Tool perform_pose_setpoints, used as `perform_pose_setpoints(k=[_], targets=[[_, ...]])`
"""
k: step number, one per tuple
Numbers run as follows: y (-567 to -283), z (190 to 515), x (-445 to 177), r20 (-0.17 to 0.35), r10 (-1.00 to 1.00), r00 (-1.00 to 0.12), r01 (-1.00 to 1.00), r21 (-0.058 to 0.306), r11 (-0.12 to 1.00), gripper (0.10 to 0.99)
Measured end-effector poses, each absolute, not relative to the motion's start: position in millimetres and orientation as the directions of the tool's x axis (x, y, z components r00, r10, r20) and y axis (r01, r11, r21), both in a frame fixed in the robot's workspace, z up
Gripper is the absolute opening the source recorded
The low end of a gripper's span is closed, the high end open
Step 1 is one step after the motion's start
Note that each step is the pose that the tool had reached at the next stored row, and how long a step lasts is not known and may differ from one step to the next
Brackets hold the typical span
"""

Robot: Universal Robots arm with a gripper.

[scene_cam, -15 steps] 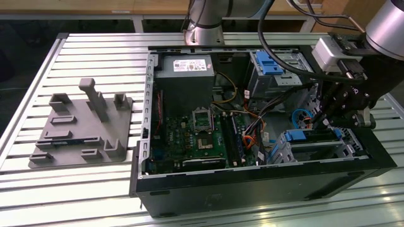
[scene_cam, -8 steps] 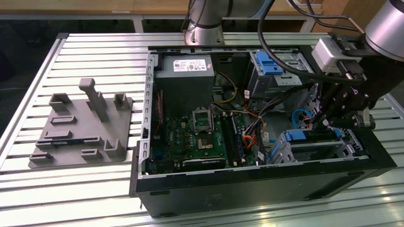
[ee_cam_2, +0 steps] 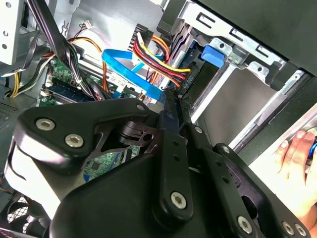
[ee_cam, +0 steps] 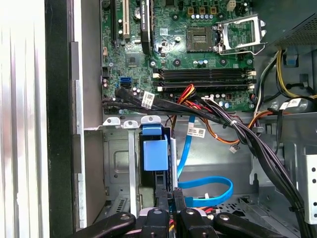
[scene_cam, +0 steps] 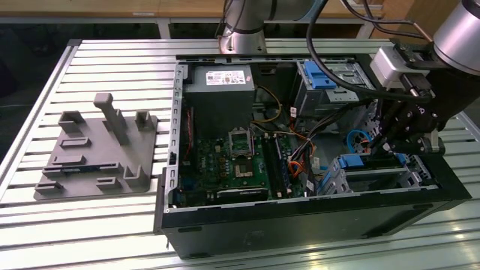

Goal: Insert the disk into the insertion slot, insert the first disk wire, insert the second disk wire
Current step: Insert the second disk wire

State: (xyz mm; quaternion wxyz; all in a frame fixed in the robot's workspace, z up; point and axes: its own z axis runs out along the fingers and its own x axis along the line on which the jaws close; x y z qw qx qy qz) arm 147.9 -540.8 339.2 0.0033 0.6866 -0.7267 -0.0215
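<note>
Low at the right of the exterior view, the disk (scene_cam: 352, 162) already sits in the slot (scene_cam: 375, 175). The gripper (ee_cam: 172, 196) hangs just over its rear edge, fingers pinched nearly together on a dark connector, so a wire step seems in hand. Seating it calls for exact alignment, then a straight push.

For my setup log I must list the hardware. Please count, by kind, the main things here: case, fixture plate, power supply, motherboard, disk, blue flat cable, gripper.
Open computer case: 1
Grey fixture plate: 1
Power supply: 1
Motherboard: 1
Disk in its blue frame: 1
Blue flat cable: 1
Gripper: 1
Total: 7
</note>
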Motion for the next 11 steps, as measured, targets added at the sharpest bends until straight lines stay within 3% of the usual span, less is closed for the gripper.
perform_pose_setpoints(k=[11], targets=[[-542.3,337.6,149.2,-0.024,-0.998,-0.057,-0.998,0.039,0.056,0.161]])
